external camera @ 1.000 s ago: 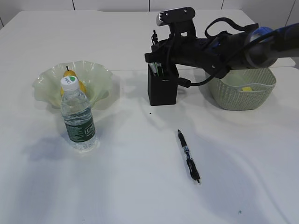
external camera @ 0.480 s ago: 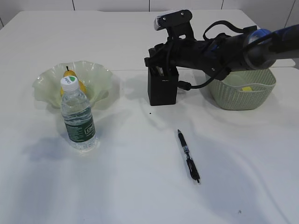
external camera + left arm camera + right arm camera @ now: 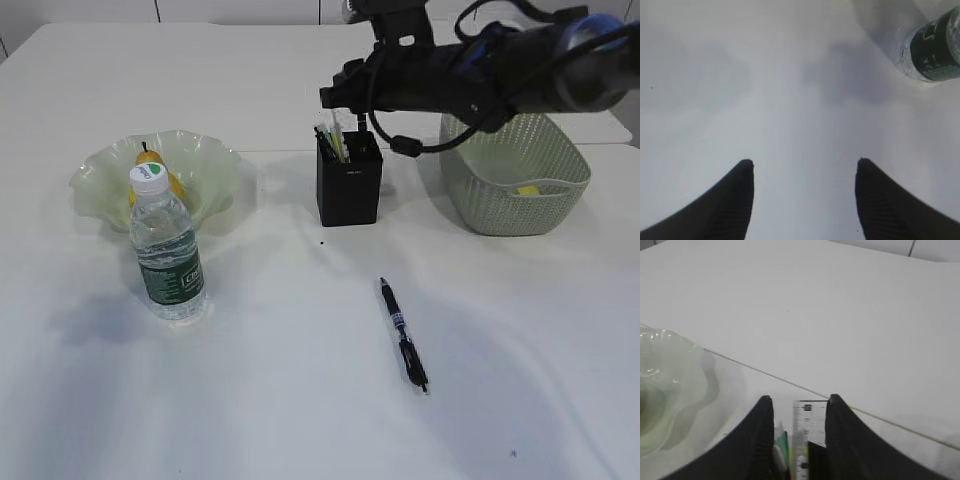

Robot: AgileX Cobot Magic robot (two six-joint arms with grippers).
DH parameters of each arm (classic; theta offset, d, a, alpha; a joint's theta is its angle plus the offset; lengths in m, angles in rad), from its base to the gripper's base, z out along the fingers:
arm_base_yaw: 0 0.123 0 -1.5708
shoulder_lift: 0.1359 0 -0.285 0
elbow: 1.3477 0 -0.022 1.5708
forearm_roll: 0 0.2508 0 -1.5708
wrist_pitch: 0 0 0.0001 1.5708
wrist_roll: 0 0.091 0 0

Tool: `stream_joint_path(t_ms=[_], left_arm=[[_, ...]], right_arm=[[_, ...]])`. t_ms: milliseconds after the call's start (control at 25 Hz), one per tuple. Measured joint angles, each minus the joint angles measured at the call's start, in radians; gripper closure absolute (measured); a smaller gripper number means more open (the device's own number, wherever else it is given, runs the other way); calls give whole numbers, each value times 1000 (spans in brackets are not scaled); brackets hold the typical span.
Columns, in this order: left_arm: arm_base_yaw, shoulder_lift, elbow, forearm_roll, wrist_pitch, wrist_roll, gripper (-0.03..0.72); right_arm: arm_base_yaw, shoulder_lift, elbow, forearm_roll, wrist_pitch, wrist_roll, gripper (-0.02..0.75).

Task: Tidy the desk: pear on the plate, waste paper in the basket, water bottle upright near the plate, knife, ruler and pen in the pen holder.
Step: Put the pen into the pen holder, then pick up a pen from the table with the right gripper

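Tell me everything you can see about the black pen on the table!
The pen is slim and mostly black, with a clear-looking middle section and a dark tip. It lies flat on the white desk, slanted, in front of the pen holder and apart from it. Nothing touches it but the desk.

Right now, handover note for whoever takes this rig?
Left gripper: open, empty, above bare white desk.
Right gripper: jaws parted above the black square pen holder; clear plastic ruler stands between them, contact unclear.
Done: yellow pear on ruffled pale green glass plate; clear water bottle upright beside the plate; yellow waste paper in sage-green basket; ruler in holder.
Left: black pen lies on the desk. Knife: cannot tell it apart in the holder.
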Motion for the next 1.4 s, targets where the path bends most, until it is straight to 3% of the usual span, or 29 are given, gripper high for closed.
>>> stream_joint_path(t_ms=[400, 480, 680, 800, 1120, 1400], left_arm=[[0, 0, 0, 0, 0, 0, 240], [0, 0, 0, 0, 0, 0, 240], [0, 0, 0, 0, 0, 0, 240], [0, 0, 0, 0, 6, 0, 240], [0, 0, 0, -4, 33, 0, 240], [0, 0, 0, -10, 61, 0, 240]], right_arm=[[0, -171, 0, 47, 445, -119, 472], [0, -195, 0, 141, 523, -218, 472], [0, -223, 0, 517, 770, -552, 472], [0, -223, 0, 653, 922, -612, 471], [0, -225, 0, 684, 1194, -510, 456], [0, -225, 0, 684, 1286, -507, 313]])
